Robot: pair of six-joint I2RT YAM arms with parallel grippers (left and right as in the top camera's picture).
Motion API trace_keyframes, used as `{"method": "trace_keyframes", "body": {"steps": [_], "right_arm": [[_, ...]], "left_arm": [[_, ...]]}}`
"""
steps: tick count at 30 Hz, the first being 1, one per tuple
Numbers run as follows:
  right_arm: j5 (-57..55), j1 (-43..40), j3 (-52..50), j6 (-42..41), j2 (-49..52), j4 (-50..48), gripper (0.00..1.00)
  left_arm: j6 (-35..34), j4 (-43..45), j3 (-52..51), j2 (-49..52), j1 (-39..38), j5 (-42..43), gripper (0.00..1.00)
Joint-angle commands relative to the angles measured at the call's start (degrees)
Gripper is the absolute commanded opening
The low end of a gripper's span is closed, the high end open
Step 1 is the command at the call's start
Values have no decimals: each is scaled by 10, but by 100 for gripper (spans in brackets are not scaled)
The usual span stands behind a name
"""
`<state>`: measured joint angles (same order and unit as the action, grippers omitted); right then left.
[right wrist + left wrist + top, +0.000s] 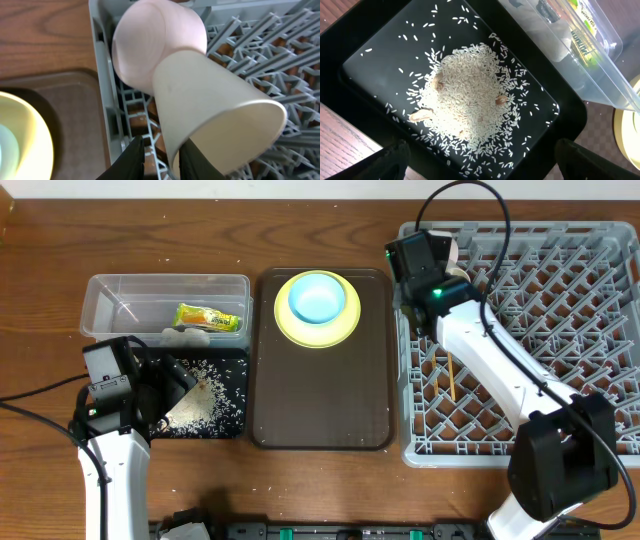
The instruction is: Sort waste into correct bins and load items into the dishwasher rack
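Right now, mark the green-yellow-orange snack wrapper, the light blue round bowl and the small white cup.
snack wrapper (pixel 210 318): overhead view, middle of the pack.
light blue bowl (pixel 317 298): overhead view, inside bottom.
small white cup (pixel 215 112): right wrist view, outer wall.

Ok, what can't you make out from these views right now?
- Overhead: the cup and pink bowl at the rack corner are mostly hidden under the right arm.
- Right wrist: whether the right fingers grip the cup's wall; the bottom edge cuts them off.
- Overhead: the chopsticks in the rack are too thin to count.
- Left wrist: the brown bits in the rice are too small to identify.
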<state>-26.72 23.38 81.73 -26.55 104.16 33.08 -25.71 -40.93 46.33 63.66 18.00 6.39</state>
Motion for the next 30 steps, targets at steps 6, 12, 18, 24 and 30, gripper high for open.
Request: {"method": "trace_keyframes", "body": {"steps": [6,12,18,24,30], "right_arm": [[28,-28,-16,16,-9,-7,17],[28,-38,-16,20,-9,-7,2],[40,-42,-16,52,-43,-9,1],[144,-45,-16,102,-151,9,1],[305,-79,-16,166,-238,107,1]], "left_arm": [[-3,-2,8,1,3,-9,95],[-3,-2,8,1,3,-9,95],[-3,-2,8,1,3,-9,95],[-3,-2,8,1,3,-9,95],[-3,-2,8,1,3,-9,95]]}}
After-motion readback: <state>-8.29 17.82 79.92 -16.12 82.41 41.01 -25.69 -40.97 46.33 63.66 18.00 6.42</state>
